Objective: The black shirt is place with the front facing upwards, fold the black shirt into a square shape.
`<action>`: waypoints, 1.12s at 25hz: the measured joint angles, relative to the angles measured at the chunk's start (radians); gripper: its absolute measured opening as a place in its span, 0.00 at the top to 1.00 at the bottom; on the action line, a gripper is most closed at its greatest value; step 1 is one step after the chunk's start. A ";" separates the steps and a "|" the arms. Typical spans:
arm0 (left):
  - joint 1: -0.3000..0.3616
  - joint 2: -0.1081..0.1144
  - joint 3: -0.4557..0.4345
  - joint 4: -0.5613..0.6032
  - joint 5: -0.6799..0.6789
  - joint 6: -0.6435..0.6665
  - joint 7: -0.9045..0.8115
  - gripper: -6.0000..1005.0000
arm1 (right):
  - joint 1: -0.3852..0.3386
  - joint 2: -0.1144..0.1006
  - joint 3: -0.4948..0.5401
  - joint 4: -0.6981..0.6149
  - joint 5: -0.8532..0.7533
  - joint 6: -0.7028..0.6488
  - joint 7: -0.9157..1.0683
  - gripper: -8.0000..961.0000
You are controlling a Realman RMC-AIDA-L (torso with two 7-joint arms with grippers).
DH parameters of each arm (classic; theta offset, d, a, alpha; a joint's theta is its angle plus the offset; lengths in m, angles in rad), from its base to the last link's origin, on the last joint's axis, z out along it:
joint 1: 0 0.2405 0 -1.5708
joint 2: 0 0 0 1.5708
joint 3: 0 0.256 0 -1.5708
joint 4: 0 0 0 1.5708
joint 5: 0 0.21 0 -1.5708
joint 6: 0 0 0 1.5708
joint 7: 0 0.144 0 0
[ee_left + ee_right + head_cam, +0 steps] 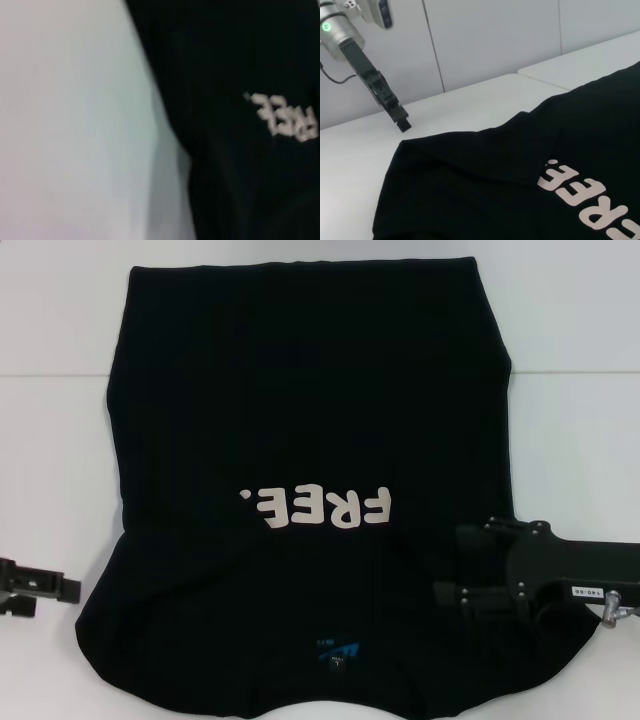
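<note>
Collar end: closest to me in the head view, the neck end of the black shirt [300, 420] lies at the near edge, with its hem at the far side.
Black shirt: spread flat, front up, over the middle of the white bench [570, 330]; both sleeves look tucked in, so the outline is a broad block, wider toward me.
Bench: white, bare on both sides of the cloth, with a seam line running across behind the shirt.
My right arm: its dark body [545, 565] reaches in from the right and lies over the shirt's near right corner.
My right fingers: they are spread wide; they show in the head view.
My left gripper [402, 122]: off the shirt's left edge, just beside the near left corner, hanging above bare bench and apart from the cloth.
My left fingers: the tip looks narrow in the right wrist view, but they are apart.
Lettering: white "FREE." [318, 507], upside down to me, across the chest.
Blue mark [345, 650]: small, just below the collar.
</note>
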 joint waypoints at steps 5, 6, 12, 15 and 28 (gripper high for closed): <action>-0.023 -0.027 0.023 0.027 0.038 -0.015 -0.006 0.16 | -0.005 0.001 0.009 0.010 0.000 0.008 0.000 0.04; -0.026 -0.028 0.027 0.026 0.038 -0.014 -0.006 0.16 | -0.005 0.001 0.011 0.012 0.001 0.008 0.001 0.04; -0.040 -0.042 0.074 0.017 0.040 -0.030 -0.007 0.16 | -0.008 0.001 0.014 0.015 0.001 0.009 0.004 0.04; -0.046 -0.058 0.102 0.016 0.040 -0.040 -0.008 0.16 | -0.009 0.002 0.015 0.015 0.001 0.010 0.005 0.04; -0.043 -0.079 0.211 0.048 0.042 -0.071 -0.007 0.26 | -0.009 -0.001 0.043 0.019 0.001 0.013 0.031 0.04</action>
